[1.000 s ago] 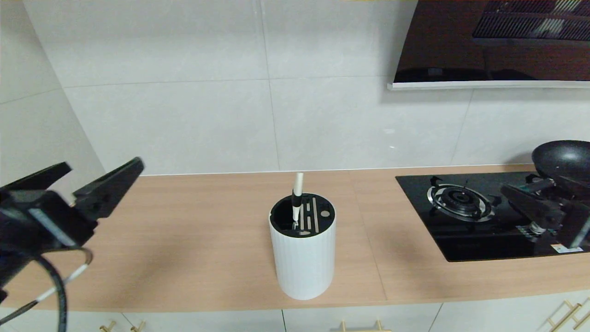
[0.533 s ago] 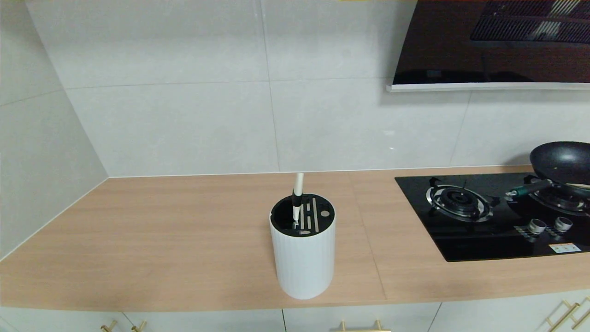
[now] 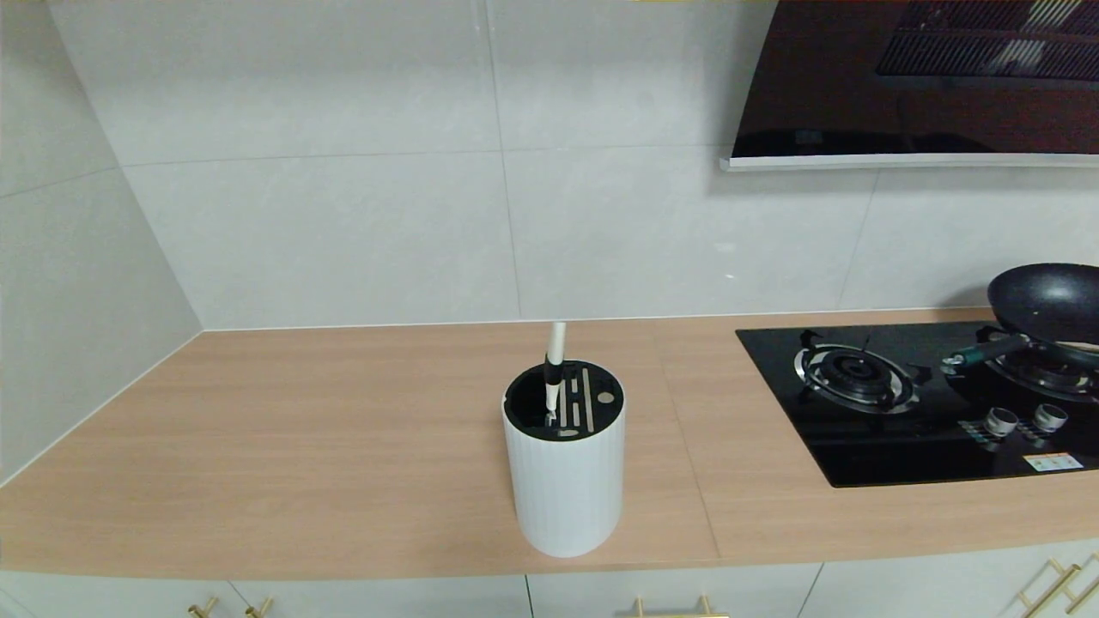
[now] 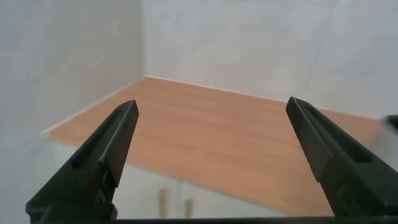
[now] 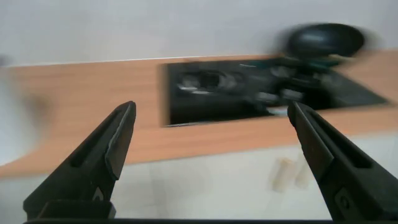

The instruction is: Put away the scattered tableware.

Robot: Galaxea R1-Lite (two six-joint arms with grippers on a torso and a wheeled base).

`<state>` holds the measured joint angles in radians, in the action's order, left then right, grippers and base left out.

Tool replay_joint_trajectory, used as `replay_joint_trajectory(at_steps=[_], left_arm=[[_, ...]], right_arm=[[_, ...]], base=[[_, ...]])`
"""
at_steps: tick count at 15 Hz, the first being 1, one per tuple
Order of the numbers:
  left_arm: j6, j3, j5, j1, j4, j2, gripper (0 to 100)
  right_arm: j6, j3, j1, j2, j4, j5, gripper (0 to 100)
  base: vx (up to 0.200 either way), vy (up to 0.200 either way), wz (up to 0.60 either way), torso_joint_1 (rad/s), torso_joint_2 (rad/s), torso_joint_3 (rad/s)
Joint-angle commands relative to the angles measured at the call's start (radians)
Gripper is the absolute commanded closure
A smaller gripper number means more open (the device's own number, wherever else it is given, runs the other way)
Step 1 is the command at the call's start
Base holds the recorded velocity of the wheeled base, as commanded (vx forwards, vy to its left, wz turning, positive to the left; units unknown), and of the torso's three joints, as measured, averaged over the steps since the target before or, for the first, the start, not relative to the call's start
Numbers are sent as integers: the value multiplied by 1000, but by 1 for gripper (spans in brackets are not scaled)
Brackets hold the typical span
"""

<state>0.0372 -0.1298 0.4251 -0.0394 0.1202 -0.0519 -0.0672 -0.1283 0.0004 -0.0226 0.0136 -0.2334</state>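
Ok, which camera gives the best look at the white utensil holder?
Head view: the utensil holder stands whole and upright on the countertop, a white-handled utensil in its black slotted top. The right wrist view has just a pale patch at its edge, too blurred to tell. The left wrist view faces the counter's wall corner.

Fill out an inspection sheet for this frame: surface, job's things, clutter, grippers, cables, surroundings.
Surface: wooden countertop, unmarked.
Job's things: white-handled utensil stands upright in the open compartment of the white holder.
Clutter: nothing seen.
Grippers: left gripper open, holding nothing; right gripper open, holding nothing.
Cables: nothing seen.
Surroundings: black hob at the robot's right, black pan on its far burner, range hood above, tiled wall behind.
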Motion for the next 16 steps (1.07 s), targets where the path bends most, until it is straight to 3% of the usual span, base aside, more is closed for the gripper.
replay_joint_trajectory(at_steps=[1,2,3,4,5,6,7,9,16], left_arm=[[12,113,-9,39,29,52,0],[12,128,-25,39,29,52,0],[-3,130,-112,39,-33,52,0],[-14,130,-141,39,-53,52,0],[-23,130,-212,39,-88,52,0],[-62,130,-301,39,-91,52,0],[-62,130,-344,38,-99,52,0],[-56,130,-353,36,-102,52,0],[-56,130,-358,35,-103,50,0]], right_arm=[[-3,107,-3,21,-69,0,0],[-3,128,-3,21,-90,5,0],[0,128,-3,21,-78,34,0],[6,128,-3,21,-75,40,0],[7,128,-3,21,-77,43,0],[3,128,-3,21,-77,68,0],[3,128,-3,21,-77,117,0],[0,128,-3,19,-18,226,0],[-8,128,-2,19,-30,255,0]], base=[[0,0,0,0,0,0],[0,0,0,0,0,0],[0,0,0,0,0,0],[0,0,0,0,0,0],[0,0,0,0,0,0],[0,0,0,0,0,0],[0,0,0,0,0,0],[0,0,0,0,0,0],[0,0,0,0,0,0]])
